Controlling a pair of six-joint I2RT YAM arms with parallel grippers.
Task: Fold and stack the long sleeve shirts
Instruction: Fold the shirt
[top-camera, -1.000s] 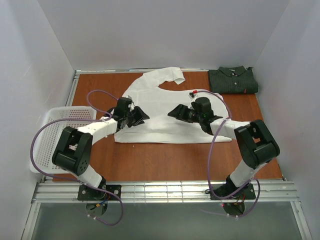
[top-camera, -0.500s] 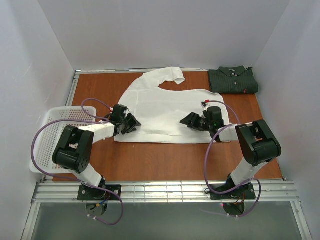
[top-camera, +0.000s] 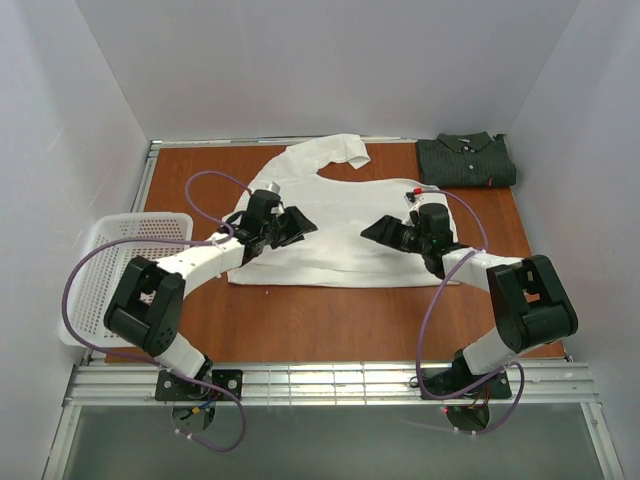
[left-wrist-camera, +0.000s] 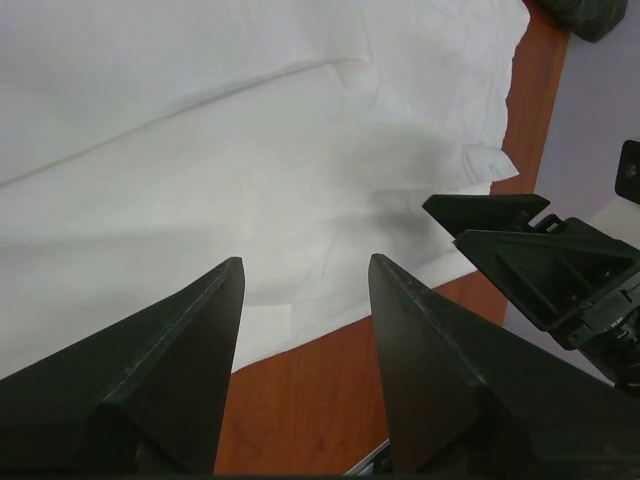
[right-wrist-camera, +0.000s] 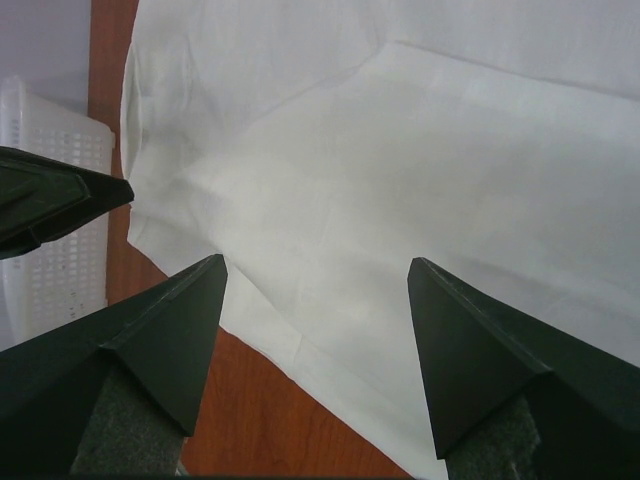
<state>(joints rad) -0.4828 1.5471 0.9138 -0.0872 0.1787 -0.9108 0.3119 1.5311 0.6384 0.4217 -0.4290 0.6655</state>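
Observation:
The white long sleeve shirt (top-camera: 330, 215) lies flat in the middle of the table, one sleeve folded across its top. The dark striped shirt (top-camera: 466, 160) rests folded at the back right corner. My left gripper (top-camera: 296, 224) hovers over the white shirt's left half, open and holding nothing; its wrist view has the cloth (left-wrist-camera: 250, 150) beyond the gripper (left-wrist-camera: 305, 262). My right gripper (top-camera: 377, 230) faces it over the right half, also open and empty (right-wrist-camera: 316, 260), above the shirt's near hem (right-wrist-camera: 400, 150). The two grippers point at each other, a short gap apart.
A white mesh basket (top-camera: 110, 250) sits at the table's left edge, also in the right wrist view (right-wrist-camera: 55, 285). White walls close in the left, back and right. Bare wood table (top-camera: 330, 320) shows between the shirt's hem and the arm bases.
My left gripper has risen from the shirt's left hem and swung right over the cloth, its jaws a little wider. My right gripper has shifted slightly back and stays open.

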